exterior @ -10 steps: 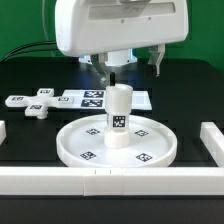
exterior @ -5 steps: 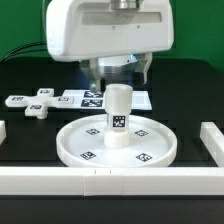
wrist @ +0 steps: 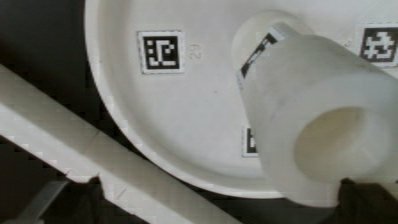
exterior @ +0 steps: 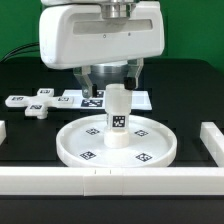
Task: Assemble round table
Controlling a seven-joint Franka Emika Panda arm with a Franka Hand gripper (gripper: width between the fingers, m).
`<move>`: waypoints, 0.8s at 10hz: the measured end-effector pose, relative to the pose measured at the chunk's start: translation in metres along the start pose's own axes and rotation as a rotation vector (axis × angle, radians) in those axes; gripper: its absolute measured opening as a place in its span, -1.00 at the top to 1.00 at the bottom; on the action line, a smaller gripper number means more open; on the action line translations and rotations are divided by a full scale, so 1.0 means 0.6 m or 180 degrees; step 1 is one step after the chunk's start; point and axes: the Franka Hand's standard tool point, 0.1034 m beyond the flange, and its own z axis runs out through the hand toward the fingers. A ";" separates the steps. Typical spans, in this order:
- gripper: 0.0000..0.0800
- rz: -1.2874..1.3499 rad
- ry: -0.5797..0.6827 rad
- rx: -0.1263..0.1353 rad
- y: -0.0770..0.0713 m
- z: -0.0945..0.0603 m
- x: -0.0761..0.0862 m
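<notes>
1 disc point(exterior: 160, 143) | 1 leg point(exterior: 118, 118) upright on it | 1 foot point(exterior: 38, 103) | gripper point(exterior: 112, 78) spread

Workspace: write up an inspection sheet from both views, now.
Surface: black tabletop, edged by long white bars.
Job's things: large round rimmed white plastic disc lies flat; short thick white cylinder leg stands upright at its centre; white cross-shaped foot lies apart, on the exterior view's left.
Clutter: flat white marker board, behind the disc.
Grippers: white hand hangs just above the leg; it is open.
Cables: thin dark line, possibly a cable.
Surroundings: green backdrop.
</notes>
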 end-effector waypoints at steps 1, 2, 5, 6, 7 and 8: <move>-0.62 0.0010 -0.0016 0.0012 -0.001 -0.001 0.000; -0.62 0.0009 -0.0038 0.0029 -0.003 -0.006 0.001; -0.62 0.0006 -0.0071 0.0046 -0.012 -0.003 -0.024; -0.62 0.0070 -0.0114 0.0082 -0.021 -0.003 -0.024; -0.62 0.0074 -0.0141 0.0101 -0.024 -0.002 -0.024; -0.62 0.0118 -0.0294 0.0194 -0.037 -0.002 -0.021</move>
